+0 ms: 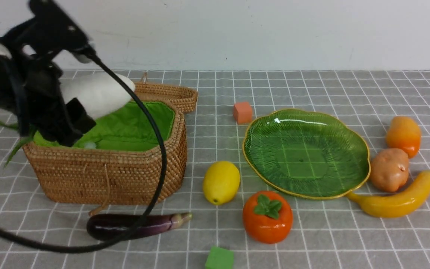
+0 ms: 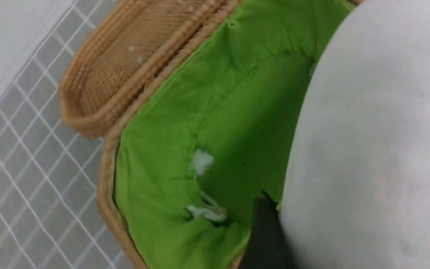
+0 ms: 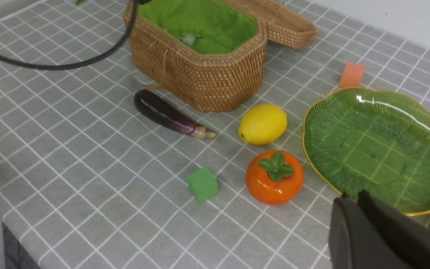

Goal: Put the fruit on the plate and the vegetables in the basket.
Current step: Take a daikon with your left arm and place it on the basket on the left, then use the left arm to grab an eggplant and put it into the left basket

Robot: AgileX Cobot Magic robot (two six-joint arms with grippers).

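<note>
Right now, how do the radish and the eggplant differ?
The radish is fat and white; the eggplant is slim and dark purple. The radish is up in the air, gripped by the left tool above the open basket; the eggplant lies flat on the cloth in front of the basket, with no tool on it. Shared: both are vegetables, and neither is in the basket yet.

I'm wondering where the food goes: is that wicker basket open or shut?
Open: the lid lies tipped back behind the basket, and its green lining shows from above.
</note>
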